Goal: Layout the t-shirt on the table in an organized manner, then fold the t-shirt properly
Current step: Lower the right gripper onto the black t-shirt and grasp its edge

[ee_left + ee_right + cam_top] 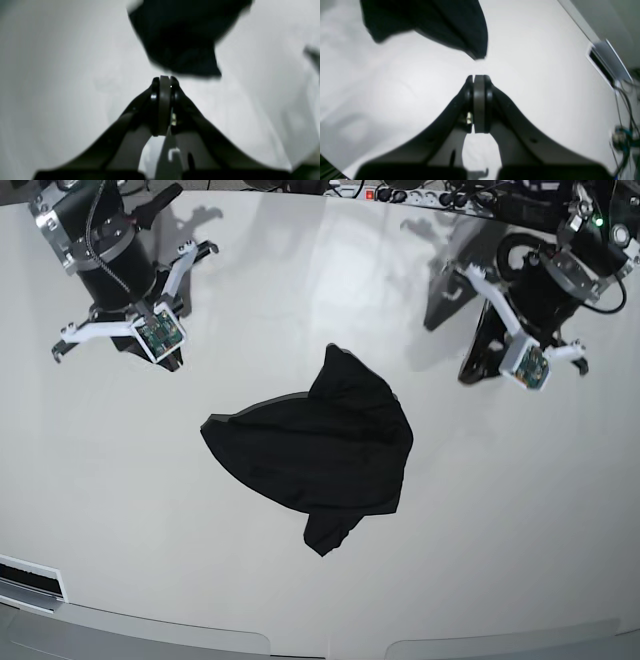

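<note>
The black t-shirt lies crumpled in a bunched heap in the middle of the white table. My left gripper hovers to the shirt's right, apart from it. In the left wrist view it is shut and empty, with the shirt just beyond its tips. My right gripper hovers to the shirt's upper left, apart from it. In the right wrist view it is shut and empty, with a shirt edge ahead of it. No logo shows.
A power strip and cables lie along the table's back edge. A slot-like fitting and loose cables sit past the table's side. The curved front edge runs along the bottom of the base view.
</note>
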`<state>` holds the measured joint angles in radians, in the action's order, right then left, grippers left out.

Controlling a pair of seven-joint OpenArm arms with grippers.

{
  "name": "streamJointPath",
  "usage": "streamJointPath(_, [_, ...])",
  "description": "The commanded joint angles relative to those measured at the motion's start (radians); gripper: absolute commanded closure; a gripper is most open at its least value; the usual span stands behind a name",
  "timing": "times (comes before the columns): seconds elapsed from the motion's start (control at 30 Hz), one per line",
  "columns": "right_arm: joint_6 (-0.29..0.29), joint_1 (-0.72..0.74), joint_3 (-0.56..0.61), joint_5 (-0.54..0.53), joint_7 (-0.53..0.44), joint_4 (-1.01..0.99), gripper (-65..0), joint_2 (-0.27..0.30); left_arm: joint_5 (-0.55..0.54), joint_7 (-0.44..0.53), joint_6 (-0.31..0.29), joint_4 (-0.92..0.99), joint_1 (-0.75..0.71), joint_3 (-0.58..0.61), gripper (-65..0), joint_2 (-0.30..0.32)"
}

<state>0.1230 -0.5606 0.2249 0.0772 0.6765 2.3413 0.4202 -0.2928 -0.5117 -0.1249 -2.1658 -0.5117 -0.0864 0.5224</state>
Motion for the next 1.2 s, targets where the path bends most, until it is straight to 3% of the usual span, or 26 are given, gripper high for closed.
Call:
streamJointPath(0.0, [0.013,0.026,-0.002,-0.018,-0.023,0.0,0.0,0.003,-0.004,0.029,0.001,-0.012,0.009,-0.006,0.0,0.003])
streamJointPath(0.3, [0.179,0.284,-0.002,-0.196,-0.064,-0.209,0.0,-0.037,-0.061,0.041,-0.126,0.243,0.176,-0.005,0.0,-0.092])
streamJointPath(0.5, [0.335,0.494,-0.002,-0.274,-0.064,-0.501,-33.6,-0.133,-0.065,0.041,-0.153,0.393,0.275,-0.005,0.0,-0.105])
streamJointPath(0.6, [0.37,0.588,-0.002,-0.284,-0.063,-0.651,-39.2,-0.193,-0.064,0.041,-0.153,0.415,0.298,-0.005,0.0,-0.104])
streamJointPath(0.83, [0.393,0.769,-0.002,-0.283,-0.064,-1.016,-38.4,-0.292,-0.064,0.041,-0.153,0.418,0.308,-0.005,0.0,-0.105])
streamJointPath(0.93, [0.419,0.828,-0.002,-0.279,-0.063,-1.139,-26.3,-0.304,-0.064,0.041,-0.153,0.418,0.308,-0.005,0.0,-0.104])
streamJointPath(1.03, [0.451,0.858,-0.002,-0.28,-0.054,-1.178,0.0,-0.304,-0.064,0.041,-0.153,0.418,0.308,-0.005,0.0,-0.104])
streamJointPath(1.17, [0.392,0.891,-0.002,-0.291,0.017,-1.104,0.0,-0.304,-0.064,0.041,-0.153,0.418,0.31,-0.005,0.0,-0.104])
